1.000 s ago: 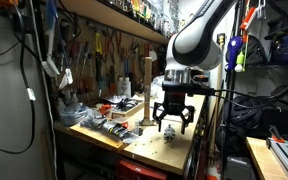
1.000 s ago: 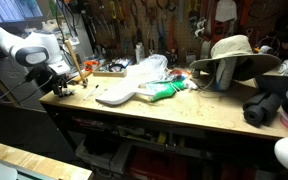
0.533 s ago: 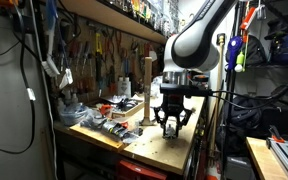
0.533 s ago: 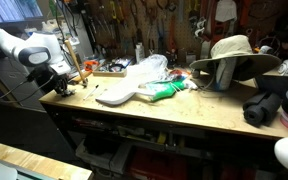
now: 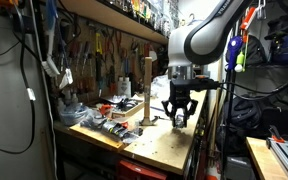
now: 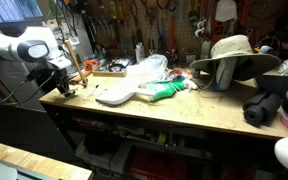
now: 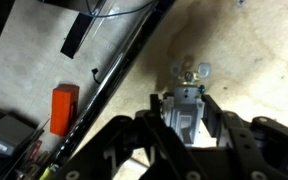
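The jaws are pinching a small pale piece (image 7: 188, 112) well up between their pads, and they hang just above the bench (image 5: 160, 150). Even in such a hold, a hard jolt or twist could let the piece slip out. The dark bench edge (image 7: 122, 78) runs close along one side of the jaws, so a dropped piece might bounce over it toward the orange block (image 7: 62, 108) lying below. Just ahead of the jaws, the held piece's metal end tabs and screws could be knocked by a low sweep. Under the jaws the bench is bare, scuffed wood. Well off to one side are a hammer standing on its head (image 5: 147, 90), a heap of packets (image 5: 114, 112), a white bag (image 6: 144, 70) and a hat (image 6: 229, 55). Hand tools (image 6: 134, 20) crowd the workshop wall behind.
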Robot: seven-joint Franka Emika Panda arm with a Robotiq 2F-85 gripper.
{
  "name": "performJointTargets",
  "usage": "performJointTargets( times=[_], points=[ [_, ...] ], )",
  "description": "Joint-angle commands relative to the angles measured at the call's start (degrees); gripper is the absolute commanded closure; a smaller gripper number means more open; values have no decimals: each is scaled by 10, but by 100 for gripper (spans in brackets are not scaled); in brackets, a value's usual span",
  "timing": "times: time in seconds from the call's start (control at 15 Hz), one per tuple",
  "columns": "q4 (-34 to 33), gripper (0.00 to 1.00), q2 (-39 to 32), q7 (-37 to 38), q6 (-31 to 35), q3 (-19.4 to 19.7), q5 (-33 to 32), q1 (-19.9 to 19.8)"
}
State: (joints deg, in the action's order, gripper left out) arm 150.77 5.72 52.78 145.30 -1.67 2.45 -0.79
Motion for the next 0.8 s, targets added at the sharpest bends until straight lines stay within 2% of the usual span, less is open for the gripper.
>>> performJointTargets(
  times=[0.0, 0.07, 0.27, 0.47, 0.6, 0.67, 0.73],
  points=[
    [27, 81, 81, -72, -70, 17, -81, -30],
    [28, 81, 96, -98, -79, 23, -96, -40],
    [19, 81, 133, -236, -99, 50, -92, -59],
    [-11, 81, 142, -319, -91, 68, -64, -75],
    [-46, 81, 139, -362, -112, 88, -6, -65],
    [-25, 56, 134, -323, -86, 64, -45, -83],
    [-37, 56, 135, -342, -92, 70, -27, -82]
  ],
)
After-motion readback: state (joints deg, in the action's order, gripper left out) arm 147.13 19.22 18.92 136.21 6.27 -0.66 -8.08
